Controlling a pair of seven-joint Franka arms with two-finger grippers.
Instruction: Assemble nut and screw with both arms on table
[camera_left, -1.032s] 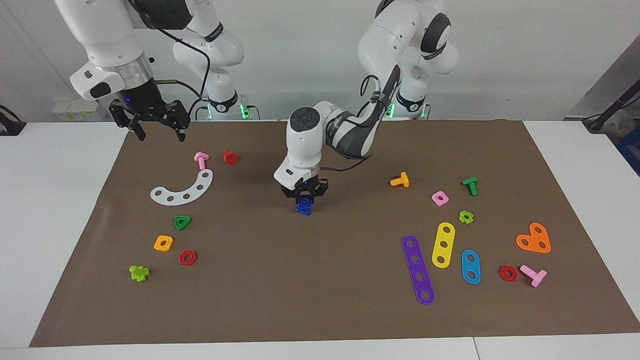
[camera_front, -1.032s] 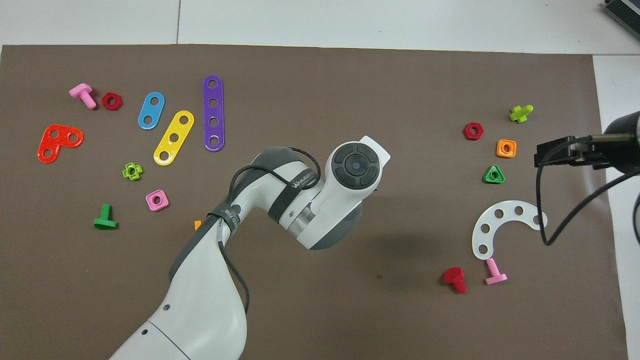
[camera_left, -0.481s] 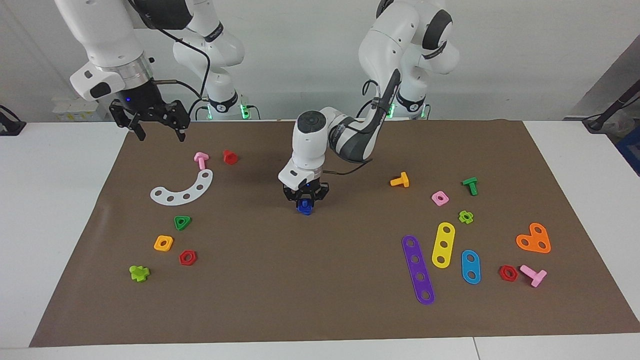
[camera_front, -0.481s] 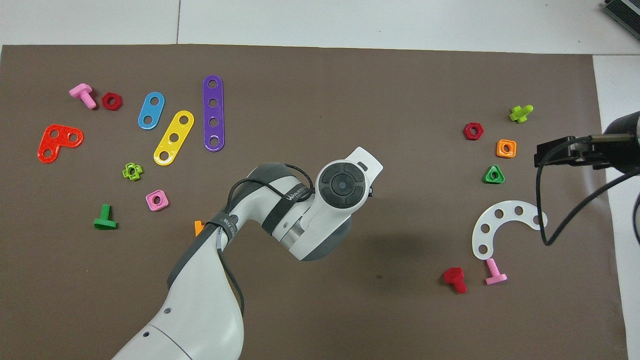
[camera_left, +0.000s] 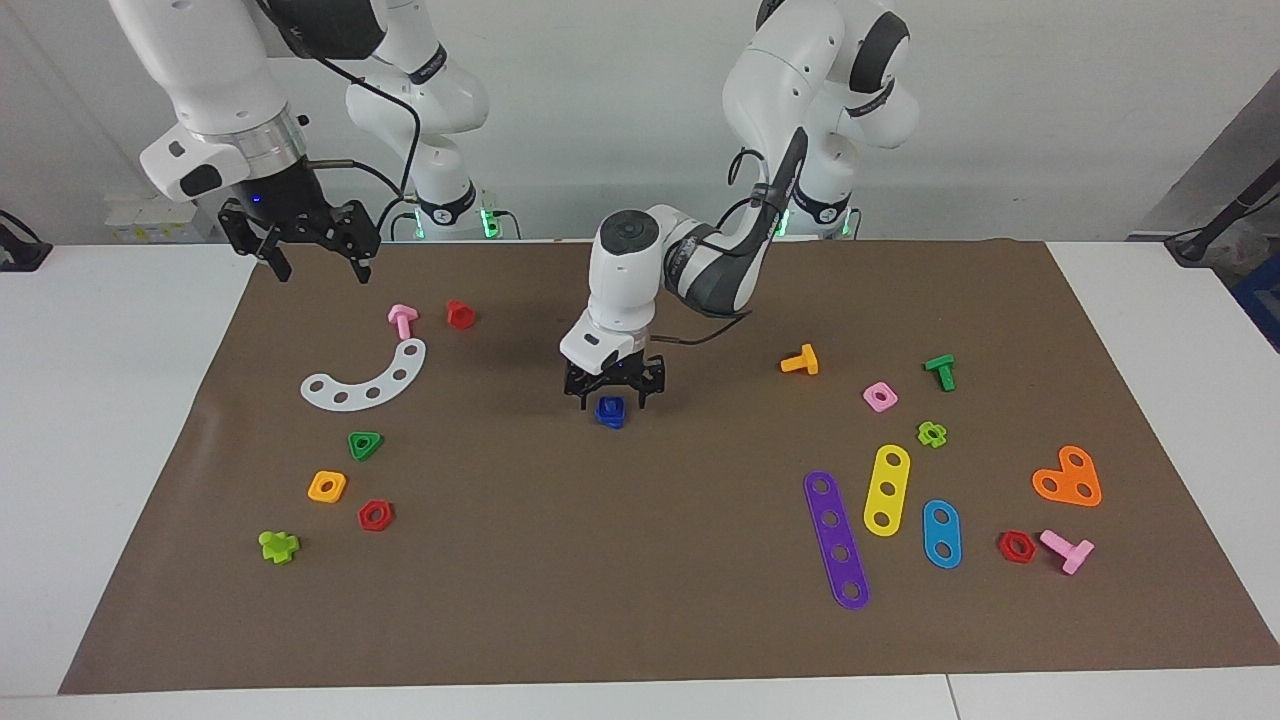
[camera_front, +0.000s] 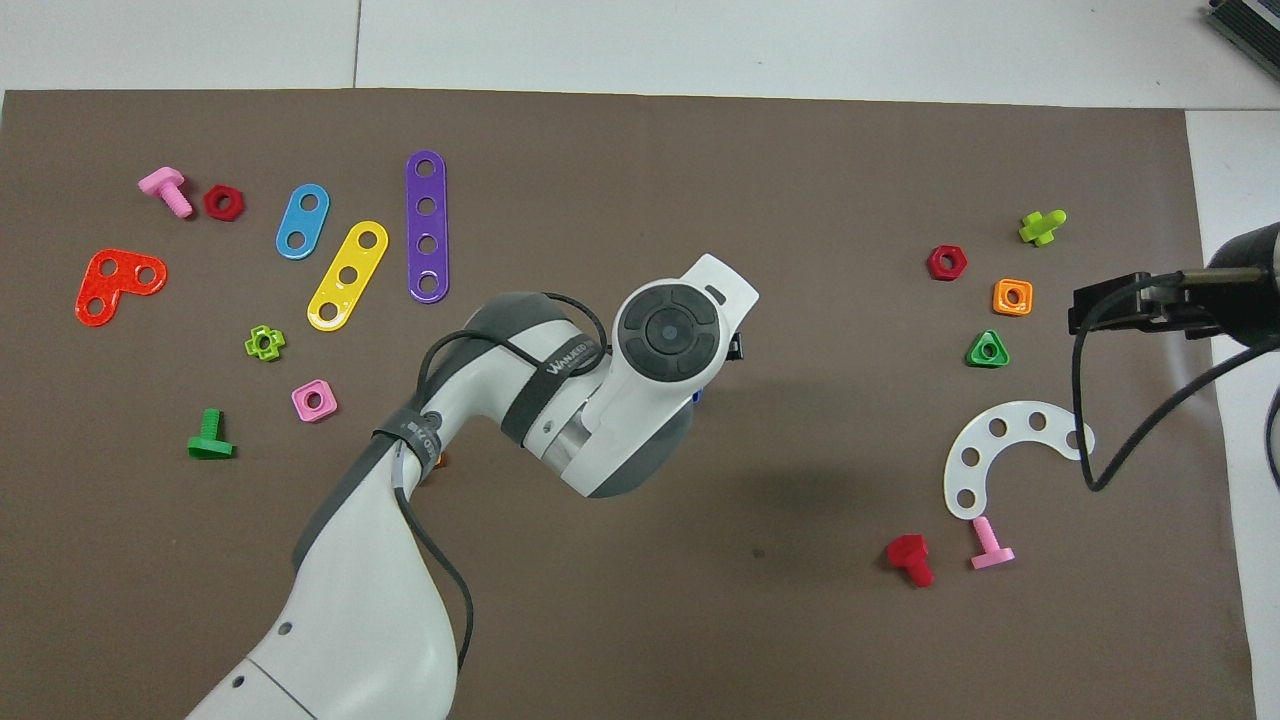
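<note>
Inspector A: Where is the left tool (camera_left: 611, 397) standing?

Inspector B: It is hanging low over the middle of the brown mat (camera_left: 640, 600), pointing straight down, its two fingers released and standing apart. The blue assembled piece is sitting on the mat between and just under the fingertips; I cannot tell whether either finger is touching it.

Inspector A: Are the nut (camera_left: 610, 407) and the screw (camera_left: 610, 421) showing separately?

Inspector B: The nut is showing as the rounded-square top with its centre hole; the screw is showing only as a blue edge beneath it. From overhead the left arm is covering nearly all of it, leaving a blue sliver (camera_front: 699, 393).

Inspector A: And the right tool (camera_left: 317, 262)?

Inspector B: It is waiting, raised over the mat's corner at the right arm's end of the tabletop (camera_left: 110, 400), fingers spread and gripping nothing. A pink bolt (camera_left: 402, 320) and a white curved strip (camera_left: 368, 381) are lying near it on the mat.

Inspector A: Anything close to the blue piece?

Inspector B: An orange bolt (camera_left: 800, 360) is lying well apart, toward the left arm's end.
</note>
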